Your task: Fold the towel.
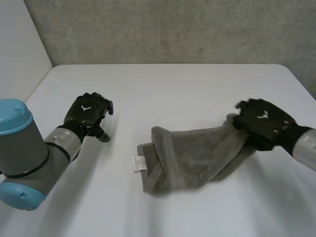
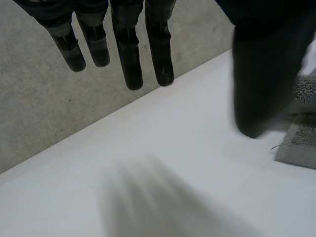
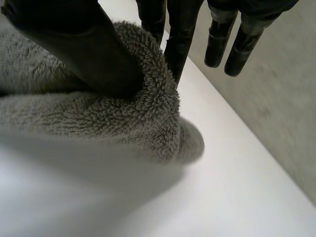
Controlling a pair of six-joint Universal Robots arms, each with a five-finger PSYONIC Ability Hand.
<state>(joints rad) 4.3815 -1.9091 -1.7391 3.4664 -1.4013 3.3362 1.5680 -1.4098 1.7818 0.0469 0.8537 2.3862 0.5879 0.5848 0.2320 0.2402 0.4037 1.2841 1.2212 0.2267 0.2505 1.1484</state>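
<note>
Now | towel (image 1: 192,158) end in right hand (image 1: 264,126) (thumb pinching) | left hand (image 1: 89,113) apart

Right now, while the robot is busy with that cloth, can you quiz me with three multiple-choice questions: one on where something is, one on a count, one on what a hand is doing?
1. Where on the fluffy grey terry towel is the small white label?
A. at the end toward the left hand
B. in the towel's middle
C. loose on the table

2. How many black robot hands touch the towel?
A. none
B. two
C. one

3. What is the left hand doing?
A. pinching the towel
B. open, holding nothing
C. pressing the towel flat

Answers:
1. A: the label sits on the towel's end facing the left hand.
2. C: the right hand alone pinches the other end, thumb against fingers.
3. B: its fingers hang straight over the white table, apart from the towel.
</note>
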